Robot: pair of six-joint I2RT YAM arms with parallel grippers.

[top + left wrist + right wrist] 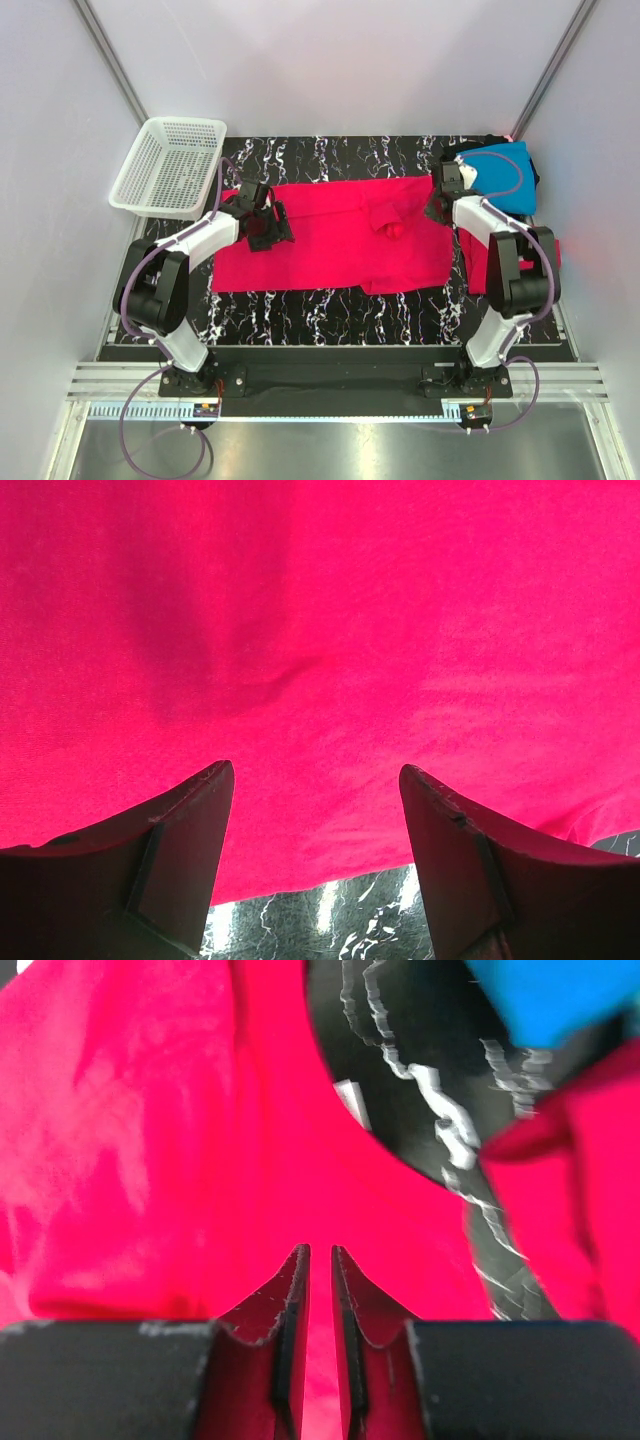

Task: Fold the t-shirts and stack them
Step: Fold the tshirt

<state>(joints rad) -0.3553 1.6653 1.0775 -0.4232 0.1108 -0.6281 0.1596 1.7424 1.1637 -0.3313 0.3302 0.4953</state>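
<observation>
A pinkish-red t-shirt (pixel 340 235) lies spread flat across the black marbled table (pixel 330 305). My left gripper (pixel 268 228) hovers over the shirt's left end, open. In the left wrist view its fingers (pixel 190 830) straddle the cloth (pixel 320 630) near its edge with nothing between them. My right gripper (pixel 437 205) is at the shirt's far right corner. In the right wrist view it (pixel 320 1252) stands low over the red cloth (pixel 150 1140), jaws parted by a narrow slit. A turquoise-blue t-shirt (pixel 510 175) lies at the back right, and another red t-shirt (pixel 477 265) under the right arm.
A white mesh basket (pixel 185 122) stands at the back left, off the table's corner. Grey walls close in the back and both sides. The turquoise cloth (pixel 550 995) and the second red shirt (pixel 570 1160) lie close to the right of my right gripper.
</observation>
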